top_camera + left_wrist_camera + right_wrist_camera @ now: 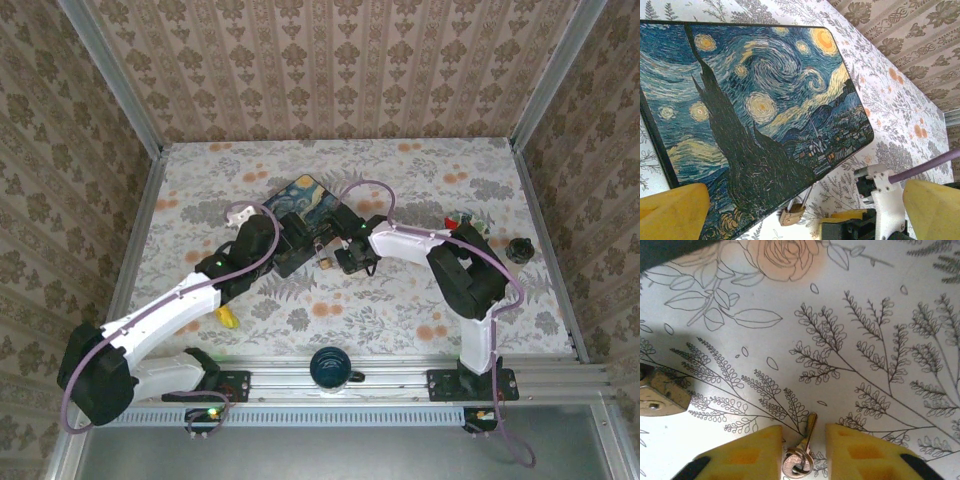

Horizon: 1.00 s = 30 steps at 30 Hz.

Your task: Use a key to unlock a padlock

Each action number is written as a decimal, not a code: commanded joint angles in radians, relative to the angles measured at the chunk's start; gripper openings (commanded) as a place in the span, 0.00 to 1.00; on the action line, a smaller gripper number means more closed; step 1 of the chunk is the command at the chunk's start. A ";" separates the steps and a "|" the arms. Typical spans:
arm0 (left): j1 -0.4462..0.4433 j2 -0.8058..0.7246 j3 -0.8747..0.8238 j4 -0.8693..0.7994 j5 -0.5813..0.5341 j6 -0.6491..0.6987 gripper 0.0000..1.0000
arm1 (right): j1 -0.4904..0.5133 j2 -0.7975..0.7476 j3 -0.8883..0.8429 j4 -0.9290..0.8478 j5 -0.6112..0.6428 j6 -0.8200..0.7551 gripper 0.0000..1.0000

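The tiny brass padlock hangs by its thin shackle from the edge of the blue Starry-Night tin box and rests on the floral tablecloth; its corner also shows in the right wrist view as the padlock. The small brass-coloured key lies flat on the cloth, ring end toward the camera. My right gripper straddles it, yellow fingers close on either side with a narrow gap still showing. My left gripper is wide open above the box's near edge, holding nothing. From above, both grippers meet by the box.
A dark mug stands on the front rail between the arm bases. A yellow banana lies under the left arm. A small black object sits at the right edge. Papered walls enclose the table.
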State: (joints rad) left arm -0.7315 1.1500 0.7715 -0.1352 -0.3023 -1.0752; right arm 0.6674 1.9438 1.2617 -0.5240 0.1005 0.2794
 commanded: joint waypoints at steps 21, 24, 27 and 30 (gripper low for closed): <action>0.036 -0.022 -0.003 -0.053 -0.028 0.087 1.00 | -0.032 -0.193 -0.092 -0.060 -0.123 0.017 0.00; 0.054 -0.024 -0.011 -0.050 0.006 0.096 1.00 | -0.094 -0.267 -0.158 0.036 -0.280 0.012 0.00; 0.078 -0.027 -0.021 -0.036 0.059 0.115 1.00 | -0.163 -0.348 -0.236 0.124 -0.418 0.014 0.00; 0.097 -0.024 -0.022 -0.027 0.114 0.152 1.00 | -0.206 -0.418 -0.282 0.168 -0.484 0.004 0.00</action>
State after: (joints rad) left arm -0.6491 1.1488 0.7578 -0.1722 -0.2531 -0.9806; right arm 0.4839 1.5875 1.0130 -0.4339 -0.2340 0.2913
